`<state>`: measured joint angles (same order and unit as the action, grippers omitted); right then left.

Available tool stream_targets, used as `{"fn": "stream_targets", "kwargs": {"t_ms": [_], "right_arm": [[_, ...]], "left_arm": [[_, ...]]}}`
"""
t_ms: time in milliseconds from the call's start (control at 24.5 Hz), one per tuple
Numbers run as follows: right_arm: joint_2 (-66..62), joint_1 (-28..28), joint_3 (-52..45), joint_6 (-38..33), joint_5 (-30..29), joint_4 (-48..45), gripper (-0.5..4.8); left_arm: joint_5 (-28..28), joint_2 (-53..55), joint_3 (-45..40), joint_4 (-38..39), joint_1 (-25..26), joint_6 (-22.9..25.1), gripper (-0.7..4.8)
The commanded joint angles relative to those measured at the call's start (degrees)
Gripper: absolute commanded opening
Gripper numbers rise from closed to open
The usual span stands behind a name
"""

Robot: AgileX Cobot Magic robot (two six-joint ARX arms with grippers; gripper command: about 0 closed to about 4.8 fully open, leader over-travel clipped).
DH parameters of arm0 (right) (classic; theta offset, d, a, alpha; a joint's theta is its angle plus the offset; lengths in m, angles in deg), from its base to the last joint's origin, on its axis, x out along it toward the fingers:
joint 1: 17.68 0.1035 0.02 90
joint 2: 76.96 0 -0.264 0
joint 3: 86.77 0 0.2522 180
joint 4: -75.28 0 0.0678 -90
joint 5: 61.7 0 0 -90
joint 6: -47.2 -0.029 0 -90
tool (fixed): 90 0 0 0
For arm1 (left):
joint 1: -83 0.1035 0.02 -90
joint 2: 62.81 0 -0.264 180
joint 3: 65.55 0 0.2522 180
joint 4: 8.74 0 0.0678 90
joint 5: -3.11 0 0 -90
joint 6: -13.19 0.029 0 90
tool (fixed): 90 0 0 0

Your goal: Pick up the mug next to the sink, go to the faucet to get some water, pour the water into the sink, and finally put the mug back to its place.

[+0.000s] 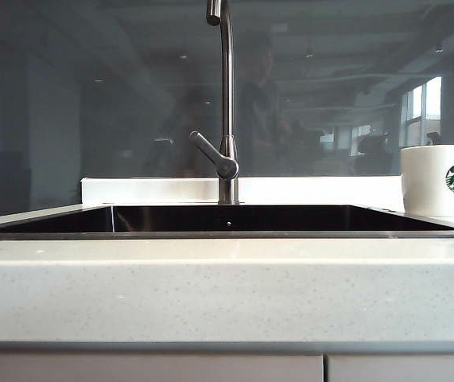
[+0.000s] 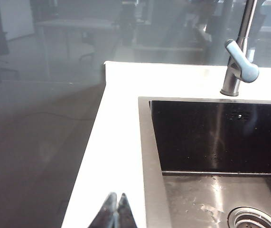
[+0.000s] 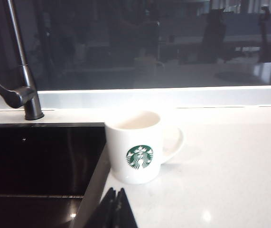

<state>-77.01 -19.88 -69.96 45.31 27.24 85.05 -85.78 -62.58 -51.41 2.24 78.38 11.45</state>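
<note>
Upright, mug [image 3: 136, 147] handle faces away from sink [image 3: 40, 161]; left gripper [image 2: 114, 211] and right gripper [image 3: 116, 209] clenched, empty.

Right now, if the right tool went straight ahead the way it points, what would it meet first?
Most likely the mug: the shut right tool points at its logo side, with bare counter between them. Depth is uncertain.

The speckled white counter [image 1: 211, 286] carries the mug [image 1: 437, 180] beside the sink [image 1: 227, 232].
</note>
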Motion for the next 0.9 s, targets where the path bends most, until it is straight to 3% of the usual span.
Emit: {"fn": "stream_targets", "kwargs": {"t_ms": [41,899], "right_arm": [[0.2,0.8,-0.4,0.0,0.9,-1.0,-0.09],[0.2,2.6,-3.0,0.0,-0.2,-3.4,-0.09]], "left_arm": [[0.2,0.0,0.2,-0.7,0.0,0.2,-0.06],[0.2,0.0,0.2,-0.7,0.0,0.2,-0.06]]}}
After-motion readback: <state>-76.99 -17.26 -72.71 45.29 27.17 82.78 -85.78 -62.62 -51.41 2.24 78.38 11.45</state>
